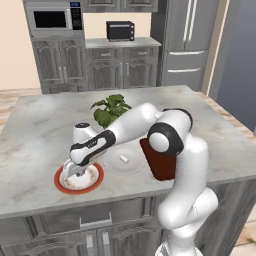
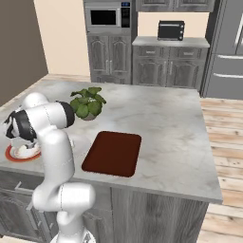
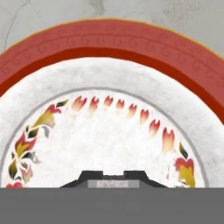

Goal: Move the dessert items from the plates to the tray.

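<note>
My gripper [image 1: 74,173] is pressed down onto the cream patterned centre of the orange-red rimmed plate [image 1: 96,178] near the counter's front left. In the hand view the plate [image 3: 109,41] lies very close, and the two fingertips [image 3: 92,176] stand close together with a small pale lump [image 3: 113,184] wedged between them. The plain white plate [image 1: 131,167] lies just right of it with the short white cylinder [image 1: 123,159] on it. The dark red-brown tray [image 1: 161,169] [image 2: 113,153] lies right of the white plate, partly hidden by my arm in the left base view.
A potted green plant [image 1: 111,109] [image 2: 86,102] stands just behind the plates. The counter's front edge runs close to the red-rimmed plate [image 2: 10,156]. Bare marble stretches behind and to the right of the tray.
</note>
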Available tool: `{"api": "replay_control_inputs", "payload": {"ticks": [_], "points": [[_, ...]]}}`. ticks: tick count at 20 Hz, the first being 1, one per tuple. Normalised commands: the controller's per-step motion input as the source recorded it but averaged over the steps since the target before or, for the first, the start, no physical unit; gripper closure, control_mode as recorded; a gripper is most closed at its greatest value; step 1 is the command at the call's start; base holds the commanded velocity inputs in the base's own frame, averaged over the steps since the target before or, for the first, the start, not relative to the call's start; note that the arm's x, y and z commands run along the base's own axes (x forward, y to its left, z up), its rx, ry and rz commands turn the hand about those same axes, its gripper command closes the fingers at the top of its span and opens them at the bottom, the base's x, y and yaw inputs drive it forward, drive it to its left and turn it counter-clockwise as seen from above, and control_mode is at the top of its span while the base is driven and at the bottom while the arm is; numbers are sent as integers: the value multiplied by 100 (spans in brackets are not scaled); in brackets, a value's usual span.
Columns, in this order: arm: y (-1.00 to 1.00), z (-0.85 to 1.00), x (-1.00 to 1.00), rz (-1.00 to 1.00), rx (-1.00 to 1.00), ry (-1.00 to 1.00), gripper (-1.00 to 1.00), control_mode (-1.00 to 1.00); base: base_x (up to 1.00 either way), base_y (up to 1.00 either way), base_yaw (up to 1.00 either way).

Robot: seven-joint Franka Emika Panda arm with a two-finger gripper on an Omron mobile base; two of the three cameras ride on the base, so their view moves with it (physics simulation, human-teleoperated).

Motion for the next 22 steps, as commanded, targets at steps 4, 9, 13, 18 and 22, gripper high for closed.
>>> {"api": "replay_control_inputs", "payload": {"ticks": [4, 9, 13, 18, 22], "points": [[0, -2, 0, 0, 0, 1, 100, -100, 0, 0, 0], [-15, 35, 0, 0, 0, 0, 100, -100, 0, 0, 0], [-29, 46, -11, -3, 0, 0, 100, -100, 0, 0, 0], [-57, 46, -4, -8, 0, 0, 100, -100, 0, 0, 0], [-69, 32, 0, -11, 0, 0, 100, -100, 0, 0, 0]]}}
